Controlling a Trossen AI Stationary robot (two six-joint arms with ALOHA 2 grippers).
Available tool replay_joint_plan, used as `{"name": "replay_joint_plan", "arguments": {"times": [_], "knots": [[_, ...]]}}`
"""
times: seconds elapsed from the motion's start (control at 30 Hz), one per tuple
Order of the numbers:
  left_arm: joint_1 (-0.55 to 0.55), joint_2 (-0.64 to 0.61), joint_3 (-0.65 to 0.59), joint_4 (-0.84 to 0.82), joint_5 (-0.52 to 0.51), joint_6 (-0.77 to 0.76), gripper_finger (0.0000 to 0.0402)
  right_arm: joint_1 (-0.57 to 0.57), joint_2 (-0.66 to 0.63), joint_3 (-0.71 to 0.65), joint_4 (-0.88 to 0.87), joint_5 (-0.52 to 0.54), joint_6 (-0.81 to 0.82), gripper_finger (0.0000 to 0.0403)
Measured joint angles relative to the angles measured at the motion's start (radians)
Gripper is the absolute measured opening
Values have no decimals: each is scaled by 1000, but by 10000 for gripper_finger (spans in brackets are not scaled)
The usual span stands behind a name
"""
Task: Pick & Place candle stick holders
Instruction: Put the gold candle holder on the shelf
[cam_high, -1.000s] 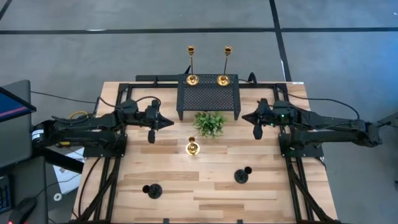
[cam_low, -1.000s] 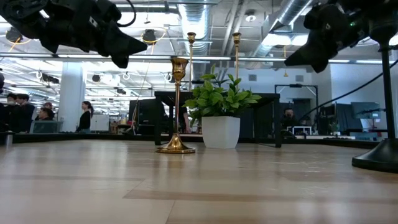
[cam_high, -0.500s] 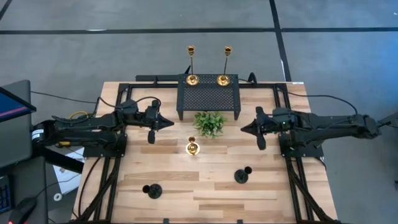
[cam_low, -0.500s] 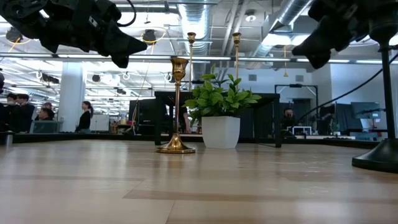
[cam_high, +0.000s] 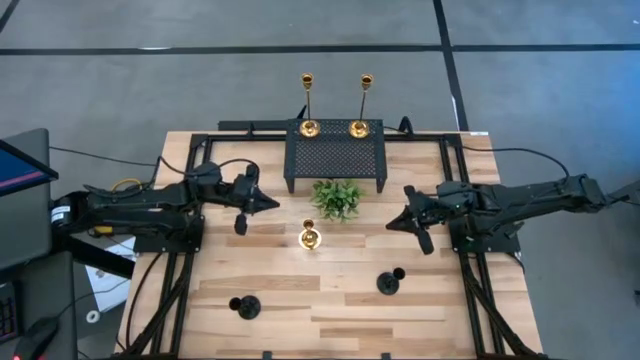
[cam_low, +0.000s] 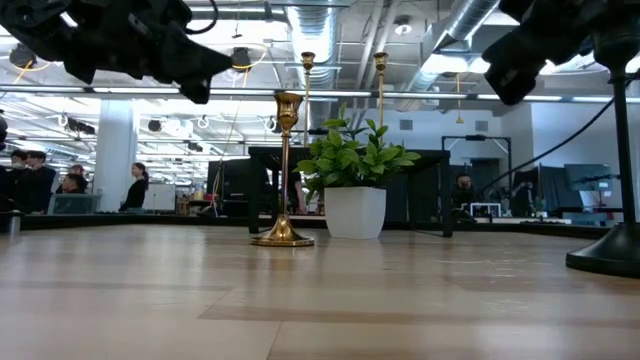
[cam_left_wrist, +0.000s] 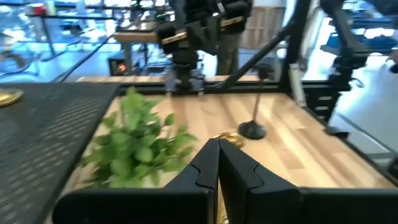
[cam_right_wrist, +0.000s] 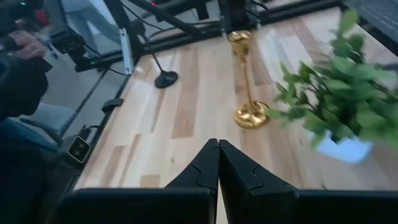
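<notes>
Two dark robot arms reach in over a pale wooden tabletop (cam_high: 330, 300) from either side, seen from above. The left hand (cam_high: 268, 203) hangs above the boards to the left of a small green potted plant (cam_high: 337, 198), its fingers pressed together and holding nothing; the left wrist view shows the two dark fingers (cam_left_wrist: 208, 169) meeting at a point, with the plant's leaves (cam_left_wrist: 140, 134) just beyond them. The right hand (cam_high: 392, 222) hovers on the plant's right side, a little nearer than the left one, and it too is closed and empty, its fingers (cam_right_wrist: 214, 163) touching in the right wrist view. Between the two hands, just near of the plant, a short gold candle stick holder (cam_high: 309, 236) stands upright on its round base; the low view shows it (cam_low: 284, 170) beside the plant's white pot (cam_low: 353, 212). Two tall thin gold candle stick holders (cam_high: 308, 105) (cam_high: 362, 103) stand at the far edge of a black mesh stand (cam_high: 335, 156) at the far middle of the tabletop. Two short black candle stick holders stand on the near half of the tabletop, well apart: one at near left (cam_high: 244, 305), one right of centre (cam_high: 390, 282). People sit in the room behind, at the far left of the low view (cam_low: 40, 180).
</notes>
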Motion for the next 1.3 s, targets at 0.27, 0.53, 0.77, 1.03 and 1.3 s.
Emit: {"name": "replay_joint_plan", "arguments": {"times": [0.27, 0.53, 0.77, 1.03, 1.3], "knots": [[-97, 0, 0, 27, 0, 0, 7, 42, 81, 0, 197, 3, -9, 0], [-186, 0, 0, 33, -69, 0, 5, 50, 180, 0, 380, -5, -11, 0], [-207, 24, 0, 31, -107, 0, 6, 50, 218, 0, 417, -5, -11, 0], [-207, 111, 0, 34, -107, -30, 5, 50, 251, 0, 420, -5, -11, 0], [-207, 179, 0, 37, -107, -28, 5, 43, 321, 0, 420, 55, -12, 0]]}}
